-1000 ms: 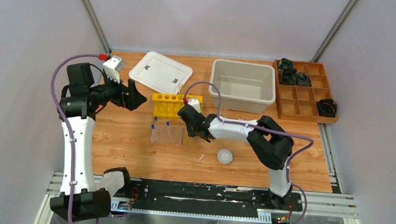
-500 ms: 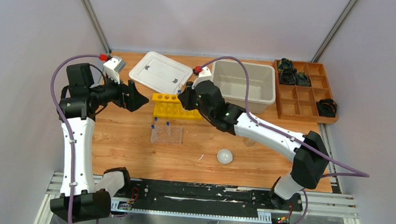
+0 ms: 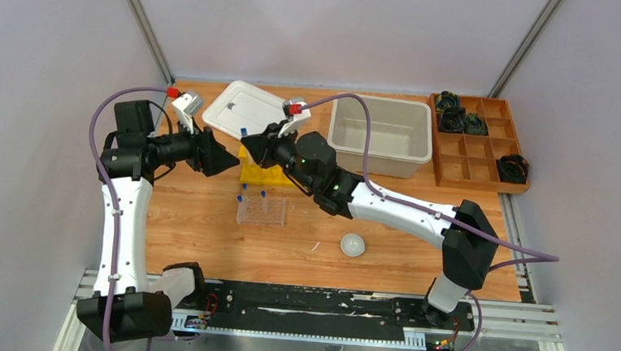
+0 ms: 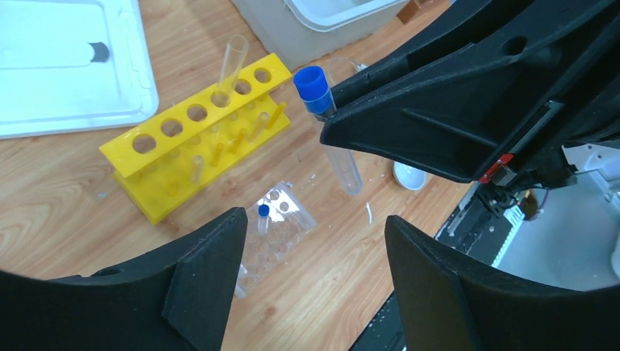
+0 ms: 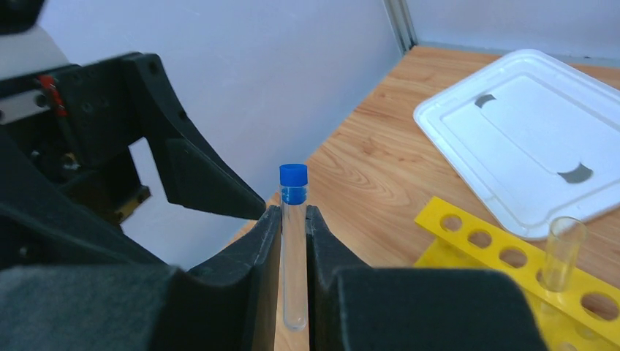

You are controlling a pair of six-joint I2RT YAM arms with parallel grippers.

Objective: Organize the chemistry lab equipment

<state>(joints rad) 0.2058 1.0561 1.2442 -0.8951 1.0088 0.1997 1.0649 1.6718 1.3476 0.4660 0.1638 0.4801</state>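
My right gripper [image 3: 250, 145] is shut on a clear blue-capped tube [image 5: 293, 241] and holds it upright in the air over the left end of the yellow tube rack [image 3: 252, 173]. The tube also shows in the left wrist view [image 4: 327, 121]. My left gripper [image 3: 225, 156] is open and empty, just left of the tube and facing it. The yellow rack [image 4: 196, 140] holds one clear open tube [image 4: 232, 64]. The clear rack [image 3: 261, 211] in front of it holds blue-capped tubes [image 4: 262, 214]. A small white round dish [image 3: 353, 245] lies further right.
A white lid [image 3: 250, 113] lies at the back, next to a beige bin [image 3: 381, 135]. A brown wooden compartment tray [image 3: 476, 141] with black parts stands at the back right. A small white sliver [image 3: 316, 246] lies by the dish.
My right arm swung from beside the clear rack up and to the back left, bringing the blue-capped tube in front of my left gripper. My left arm shifted slightly right.
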